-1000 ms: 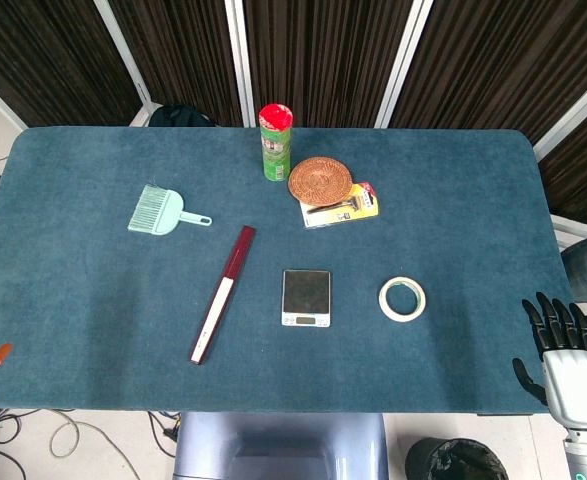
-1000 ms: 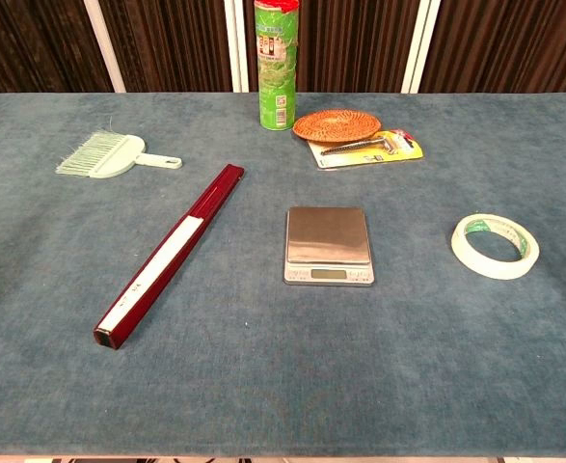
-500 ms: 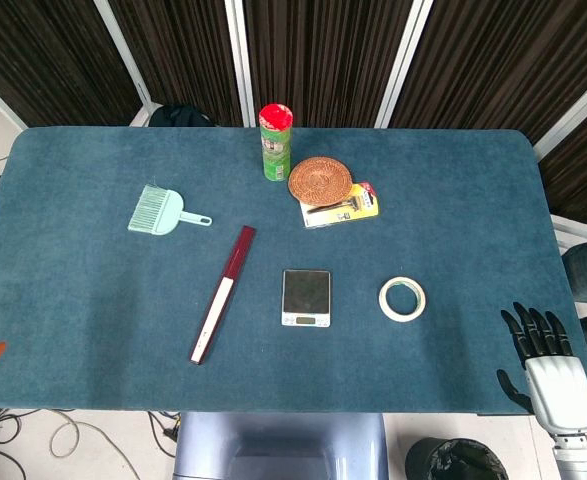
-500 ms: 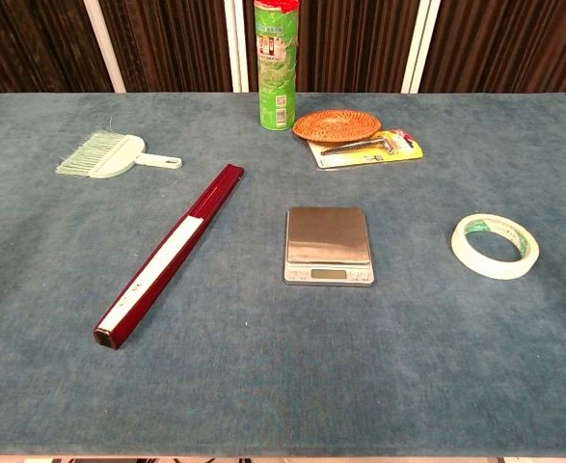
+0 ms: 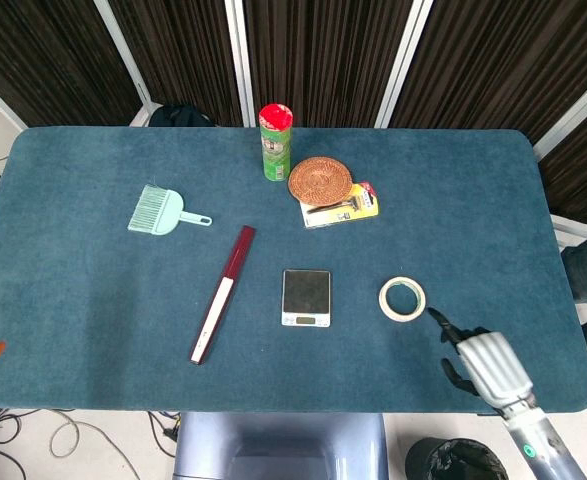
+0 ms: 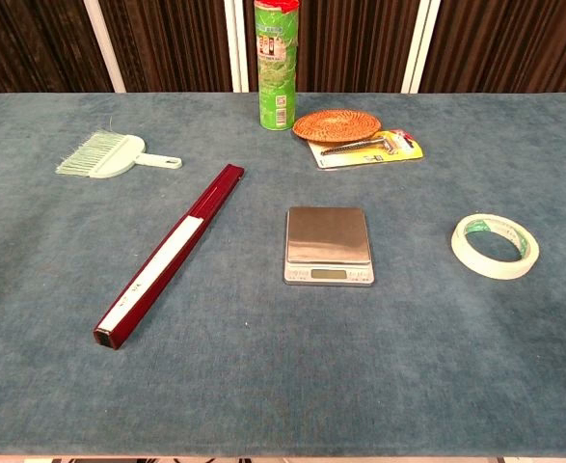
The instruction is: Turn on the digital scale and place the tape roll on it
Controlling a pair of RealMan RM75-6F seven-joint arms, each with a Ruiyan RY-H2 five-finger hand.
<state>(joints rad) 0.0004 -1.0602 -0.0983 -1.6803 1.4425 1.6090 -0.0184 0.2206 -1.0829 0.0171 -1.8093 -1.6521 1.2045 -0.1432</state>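
Note:
The small silver digital scale [image 5: 306, 297] [image 6: 328, 244] lies flat near the table's middle, its pan bare. I cannot read its display. The white tape roll [image 5: 402, 298] [image 6: 495, 245] lies flat on the blue cloth to the right of the scale, apart from it. My right hand [image 5: 478, 360] hovers over the front right of the table, just below and right of the tape, holding nothing. Its dark fingers [image 5: 439, 318] are apart, one reaching toward the roll without touching it. The chest view does not show this hand. Only the tip of my left hand appears, at the head view's left edge.
A green can [image 5: 276, 142], a woven coaster [image 5: 320, 180] and a packaged razor [image 5: 343, 205] stand at the back centre. A pale green brush [image 5: 163, 212] lies at the left. A long dark red box [image 5: 223, 292] lies slantwise left of the scale.
My right hand has come in from beyond the table's right edge, moving left over the front right corner toward the tape roll. Nothing on the table has moved.

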